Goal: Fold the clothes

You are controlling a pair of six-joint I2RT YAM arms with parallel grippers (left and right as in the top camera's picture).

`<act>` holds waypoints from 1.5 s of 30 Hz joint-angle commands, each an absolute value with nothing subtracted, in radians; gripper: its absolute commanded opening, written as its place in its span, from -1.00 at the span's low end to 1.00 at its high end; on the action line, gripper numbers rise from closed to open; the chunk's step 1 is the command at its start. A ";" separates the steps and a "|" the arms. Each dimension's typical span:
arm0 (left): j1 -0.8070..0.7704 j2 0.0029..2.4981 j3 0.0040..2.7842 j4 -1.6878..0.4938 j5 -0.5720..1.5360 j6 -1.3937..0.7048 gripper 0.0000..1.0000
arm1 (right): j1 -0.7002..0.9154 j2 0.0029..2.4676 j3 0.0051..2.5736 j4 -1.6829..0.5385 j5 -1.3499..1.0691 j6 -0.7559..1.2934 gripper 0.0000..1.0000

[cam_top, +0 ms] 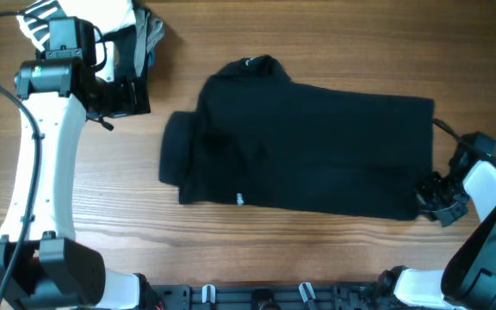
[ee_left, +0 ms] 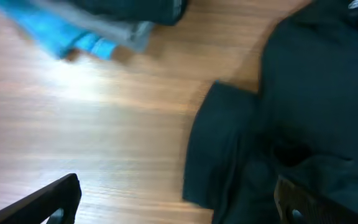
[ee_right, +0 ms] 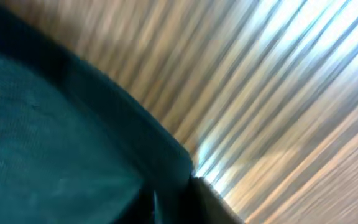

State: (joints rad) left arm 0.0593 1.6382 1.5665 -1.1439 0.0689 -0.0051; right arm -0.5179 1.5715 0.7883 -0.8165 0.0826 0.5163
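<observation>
- Wooden table (cam_top: 317, 250) is carrying everything.
- Black T-shirt (cam_top: 317, 146) is lying spread flat across its middle.
- Left gripper (ee_left: 176, 193) is hovering near the shirt — fingers wide apart, empty.
- Right gripper (cam_top: 437, 200) is sitting at the shirt's hem corner — grip impossible to tell.

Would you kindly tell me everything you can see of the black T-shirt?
The black T-shirt is plain, soft, matte fabric, lying flat on the wooden table, partly folded into a rough rectangle. Its collar points toward the far edge, a sleeve sticks out at image left, and a small white tag shows low down. The right gripper sits at its corner; grip unclear.
</observation>
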 commanded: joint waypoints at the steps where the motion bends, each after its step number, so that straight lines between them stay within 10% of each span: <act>1: 0.059 1.689 1.575 -1.121 0.212 -0.004 0.99 | -0.524 1.580 0.876 -0.801 0.128 0.476 -0.31; 3: 0.051 1.720 1.575 -1.196 0.266 -0.004 0.97 | -0.523 1.578 0.947 -0.815 0.014 0.381 0.12; 12: 0.030 1.757 1.332 -1.399 0.520 -0.017 0.66 | -0.523 1.577 1.090 -0.918 -0.246 0.370 0.21; 23: 0.020 1.757 0.823 -0.816 0.641 -0.239 0.46 | -0.523 1.577 1.090 -0.919 -0.264 0.368 0.23; 28: 0.020 1.757 0.817 -0.826 0.597 -0.271 -0.92 | -0.523 1.577 1.090 -0.916 -0.263 0.365 0.23; 36: 0.235 1.752 0.825 -0.968 0.465 -0.321 -0.92 | -0.523 1.577 1.090 -0.913 -0.256 0.335 0.24; 40: 0.278 1.752 0.876 -0.987 0.574 -0.242 -0.07 | -0.523 1.577 1.090 -0.907 -0.256 0.305 0.23; 45: 0.263 1.720 1.291 -1.254 0.575 -0.084 0.19 | -0.523 1.539 1.196 -0.893 -0.394 0.178 0.24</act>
State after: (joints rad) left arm 0.2749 1.7535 1.0378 -1.1728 0.5510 -0.2024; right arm -0.5217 1.5715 1.1011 -0.9043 -0.2611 0.2890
